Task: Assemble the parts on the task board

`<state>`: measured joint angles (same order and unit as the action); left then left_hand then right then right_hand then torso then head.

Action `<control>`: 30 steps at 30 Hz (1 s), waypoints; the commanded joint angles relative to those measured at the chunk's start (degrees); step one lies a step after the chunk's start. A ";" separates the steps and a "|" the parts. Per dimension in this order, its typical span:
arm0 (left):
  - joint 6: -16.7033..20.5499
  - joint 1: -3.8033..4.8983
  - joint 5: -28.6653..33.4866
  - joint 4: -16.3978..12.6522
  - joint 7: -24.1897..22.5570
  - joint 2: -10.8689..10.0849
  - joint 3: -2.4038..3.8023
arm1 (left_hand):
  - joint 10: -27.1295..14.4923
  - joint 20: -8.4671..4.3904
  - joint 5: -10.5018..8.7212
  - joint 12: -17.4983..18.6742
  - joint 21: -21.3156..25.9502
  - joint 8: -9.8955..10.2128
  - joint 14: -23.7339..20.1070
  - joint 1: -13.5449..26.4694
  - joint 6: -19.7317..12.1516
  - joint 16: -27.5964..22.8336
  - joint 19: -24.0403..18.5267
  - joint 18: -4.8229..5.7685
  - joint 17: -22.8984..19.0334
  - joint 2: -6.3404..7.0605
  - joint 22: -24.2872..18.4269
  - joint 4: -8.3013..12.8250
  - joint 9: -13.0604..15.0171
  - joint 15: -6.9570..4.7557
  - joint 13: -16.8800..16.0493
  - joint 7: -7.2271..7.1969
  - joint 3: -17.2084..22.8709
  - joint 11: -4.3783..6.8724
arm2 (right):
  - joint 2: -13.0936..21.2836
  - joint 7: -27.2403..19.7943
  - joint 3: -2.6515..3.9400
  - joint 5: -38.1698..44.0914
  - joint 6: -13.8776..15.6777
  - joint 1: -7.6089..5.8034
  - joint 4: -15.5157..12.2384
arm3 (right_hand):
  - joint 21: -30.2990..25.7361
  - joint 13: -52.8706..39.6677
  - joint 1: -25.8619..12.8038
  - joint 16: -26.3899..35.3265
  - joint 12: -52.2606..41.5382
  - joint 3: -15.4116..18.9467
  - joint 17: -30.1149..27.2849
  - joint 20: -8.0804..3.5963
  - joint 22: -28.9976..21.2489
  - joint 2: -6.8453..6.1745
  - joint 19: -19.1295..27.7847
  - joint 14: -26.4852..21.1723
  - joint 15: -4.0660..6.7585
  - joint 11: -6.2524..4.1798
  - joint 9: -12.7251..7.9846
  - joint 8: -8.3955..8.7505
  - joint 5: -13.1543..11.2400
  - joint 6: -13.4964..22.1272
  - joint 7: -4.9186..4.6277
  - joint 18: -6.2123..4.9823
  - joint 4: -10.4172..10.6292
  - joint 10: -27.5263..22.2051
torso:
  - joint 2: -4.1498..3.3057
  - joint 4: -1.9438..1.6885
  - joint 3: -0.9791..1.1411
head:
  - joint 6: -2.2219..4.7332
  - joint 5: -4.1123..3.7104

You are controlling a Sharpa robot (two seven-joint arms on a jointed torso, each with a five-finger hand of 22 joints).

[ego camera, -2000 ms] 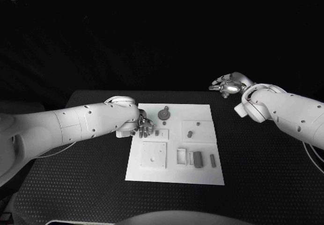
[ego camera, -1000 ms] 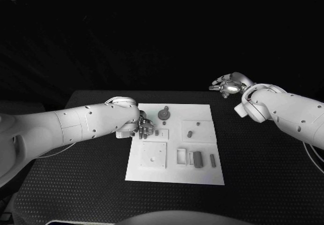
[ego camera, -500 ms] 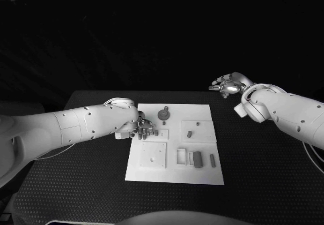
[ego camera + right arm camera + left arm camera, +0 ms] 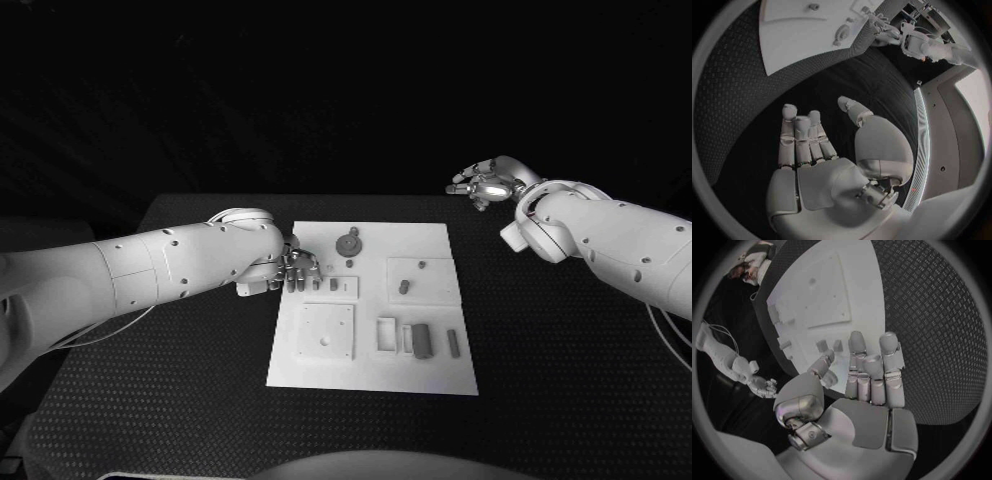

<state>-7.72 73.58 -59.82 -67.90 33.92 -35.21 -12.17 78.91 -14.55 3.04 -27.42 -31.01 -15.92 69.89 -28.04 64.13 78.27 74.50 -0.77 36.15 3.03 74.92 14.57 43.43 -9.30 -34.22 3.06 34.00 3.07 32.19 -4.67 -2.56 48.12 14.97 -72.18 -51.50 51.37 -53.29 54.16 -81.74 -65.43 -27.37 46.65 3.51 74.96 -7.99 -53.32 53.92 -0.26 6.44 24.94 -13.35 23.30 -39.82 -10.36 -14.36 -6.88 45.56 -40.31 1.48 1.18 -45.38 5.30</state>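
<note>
The white task board (image 4: 372,372) lies in the middle of the table. On it are a round grey part (image 4: 351,241), two small pegs (image 4: 342,286), a square plate (image 4: 327,330) and a dark bar (image 4: 423,340). My left hand (image 4: 297,270) hovers at the board's left edge beside the two pegs, fingers stretched out and holding nothing. The left wrist view shows that hand (image 4: 864,377) empty, with the pegs (image 4: 829,345) just past its fingertips. My right hand (image 4: 485,184) is raised beyond the table's far right corner, well away from the board, its fingers (image 4: 801,137) apart and empty.
More small parts sit on the board's right half: a short piece (image 4: 405,285), a pin (image 4: 423,265), a pale block (image 4: 388,333) and a thin bar (image 4: 454,343). Black textured table (image 4: 577,380) surrounds the board on all sides.
My left hand and forearm have drawn back slightly to the left, still over the board's edge. The right hand has stayed where it was.
</note>
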 commanded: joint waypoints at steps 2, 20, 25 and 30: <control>3.03 0.45 0.77 -0.77 -1.69 -1.11 1.66 | -0.94 0.00 -0.26 -0.12 0.55 0.02 -0.82 -0.27 -0.86 -0.28 -0.76 -0.91 -0.16 0.12 0.80 0.54 0.09 0.11 0.14 0.17 -0.69 -0.09 | 0.20 -0.30 0.02 0.06 -0.58 0.08 -0.06 | -0.32 0.08 -0.20 0.34 -0.37 -0.05 -0.07 0.27 0.26 0.19 0.04 -0.44 0.01 -0.06 -0.09 -0.36 0.14 0.22 -2.41 -0.64 -0.04 -0.51 | 0.01 -0.02 0.03 | 0.29 -0.16; 23.55 2.70 4.52 2.51 -26.90 0.70 2.43 | -15.73 8.19 -0.13 10.21 16.47 1.50 -13.58 -22.93 -13.37 -18.44 -14.79 -0.35 -8.56 1.86 -8.55 1.57 -3.54 8.42 7.85 6.25 -0.81 -7.97 | 0.26 -0.59 0.01 -0.28 -0.28 0.08 0.59 | -0.64 0.37 -0.06 0.66 -0.14 -0.19 -0.21 0.35 0.25 0.23 0.35 -0.85 -0.05 0.00 -0.15 -0.45 0.16 0.25 -2.44 -0.64 -0.14 -0.96 | -0.05 0.02 0.00 | 2.24 -0.73; 27.95 1.62 -2.36 3.29 -31.43 2.12 0.96 | -14.84 9.19 -0.05 11.94 19.42 0.95 -15.53 -29.00 -12.47 -23.04 -17.14 0.50 -10.03 3.97 -10.53 1.74 -4.78 9.63 9.53 5.27 0.28 -8.21 | -0.24 -0.89 0.01 -1.01 -1.06 0.08 1.38 | -4.21 4.09 -0.19 5.38 3.60 -0.77 -2.50 1.73 -1.08 0.78 3.19 -2.78 -0.32 0.18 -0.30 -0.74 0.14 0.59 -2.63 -0.52 -0.42 -2.28 | -0.08 0.10 0.06 | 2.53 -0.67; 29.44 0.33 -7.16 5.54 -33.98 4.05 -0.08 | -13.98 11.13 -0.09 15.15 22.88 1.03 -16.20 -34.11 -11.81 -30.03 -18.75 0.36 -11.74 3.82 -13.25 1.87 -6.32 11.70 11.81 4.64 0.30 -8.57 | -0.67 -1.28 0.02 -2.22 -1.74 0.08 2.01 | -12.09 12.26 -0.54 16.40 11.27 -1.49 -7.16 4.30 -5.03 1.35 8.28 -4.25 -1.06 1.08 -0.37 -1.33 0.04 1.23 -3.11 0.28 -1.52 -3.19 | -0.06 0.06 0.05 | 2.89 -0.83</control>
<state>17.83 74.00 -60.78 -62.67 4.92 -31.28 -12.26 64.61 -3.60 3.04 -12.55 -8.38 -14.81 53.65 -61.87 52.20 48.73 55.77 -0.86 24.50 6.94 61.87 16.36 37.24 2.08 -22.59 8.07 34.41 -5.52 31.67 -4.88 -2.56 47.07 14.67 -72.11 -49.60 39.81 -41.61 53.91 -66.05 -54.69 -28.80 39.76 7.55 70.22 -6.98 -45.36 49.81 -1.28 7.26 24.60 -14.50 23.30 -39.01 -10.58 -15.46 -8.31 42.68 -40.37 1.57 1.22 -42.64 4.56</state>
